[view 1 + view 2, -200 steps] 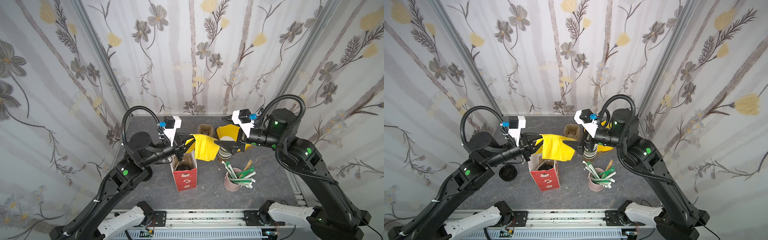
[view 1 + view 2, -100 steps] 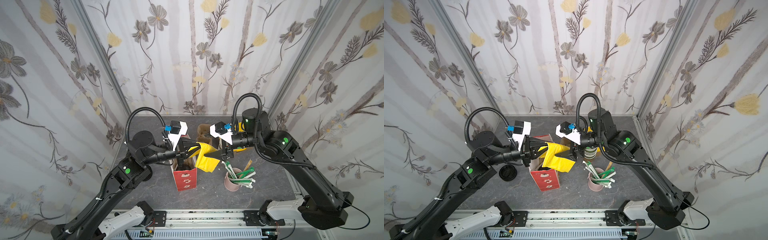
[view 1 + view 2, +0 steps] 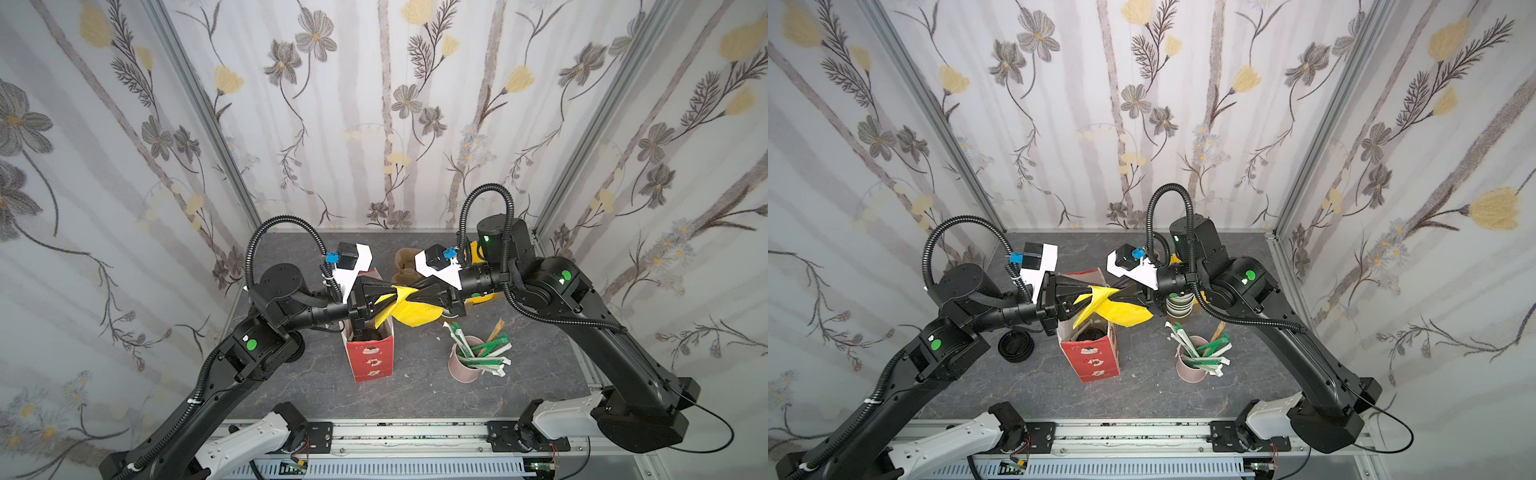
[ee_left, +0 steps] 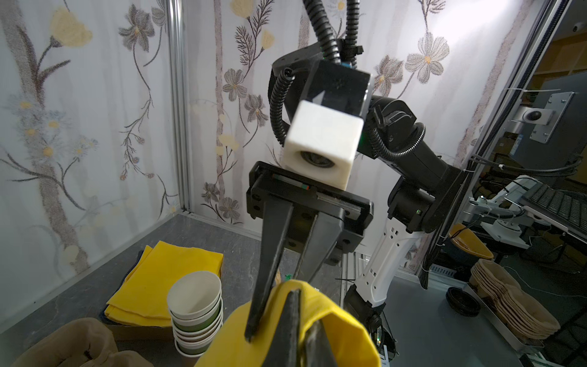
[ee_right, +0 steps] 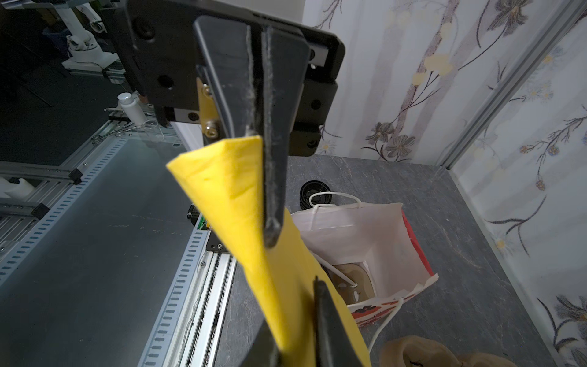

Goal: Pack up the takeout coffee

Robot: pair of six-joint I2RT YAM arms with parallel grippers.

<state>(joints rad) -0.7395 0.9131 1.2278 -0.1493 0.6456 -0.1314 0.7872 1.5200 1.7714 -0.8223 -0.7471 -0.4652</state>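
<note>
Takeout coffee (image 3: 1090, 333) sits down inside the red bag (image 3: 1096, 368), with only its black lid showing in a top view. Above the bag's open mouth the left claw (image 3: 390, 291) and the right claw (image 3: 411, 296) meet nearly tip to tip. Each is clenched on the same yellow napkin (image 3: 415, 314), which hangs partly past the bag's right side. Loose black lids (image 3: 1016, 347) lie on the tabletop (image 3: 1142, 395) left of the bag. A pink cup of straws (image 3: 1190, 365) stands to the bag's right.
</note>
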